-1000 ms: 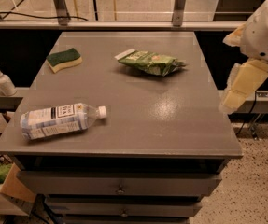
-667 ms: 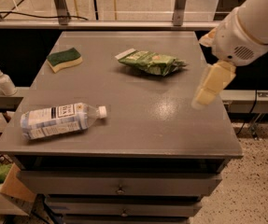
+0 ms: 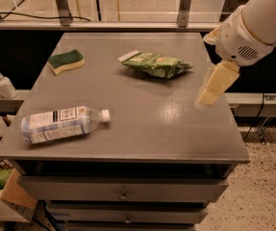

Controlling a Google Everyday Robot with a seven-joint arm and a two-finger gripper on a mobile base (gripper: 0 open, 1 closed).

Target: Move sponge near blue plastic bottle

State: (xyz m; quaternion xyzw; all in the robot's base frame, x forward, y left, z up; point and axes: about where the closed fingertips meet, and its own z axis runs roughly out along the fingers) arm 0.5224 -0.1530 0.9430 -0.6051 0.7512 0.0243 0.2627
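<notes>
Compared with one second ago, the gripper [image 3: 213, 84] has come from beyond the right edge of the table [image 3: 142, 114] to a place above its right side. The sponge, the bottle and the bag have not moved.

We cannot tell whether the gripper is spread or closed; it seems to carry nothing. The sponge [image 3: 66, 61] lies at the far left of the table, green side up, well apart from the gripper. The blue plastic bottle [image 3: 63, 124] lies on its side near the front left edge, with the cap pointing to the right.

We think several things could go wrong from here. The green snack bag [image 3: 156, 64] lies between the gripper and the sponge, so a low path across the table could sweep it along. The sponge is thin and soft and close to the left edge: a grasp that comes in sideways may push it off, and one that descends too far may hit the tabletop. The bottle is lying down and can roll, so a sponge set down against it may push it over the front edge, which is near.
</notes>
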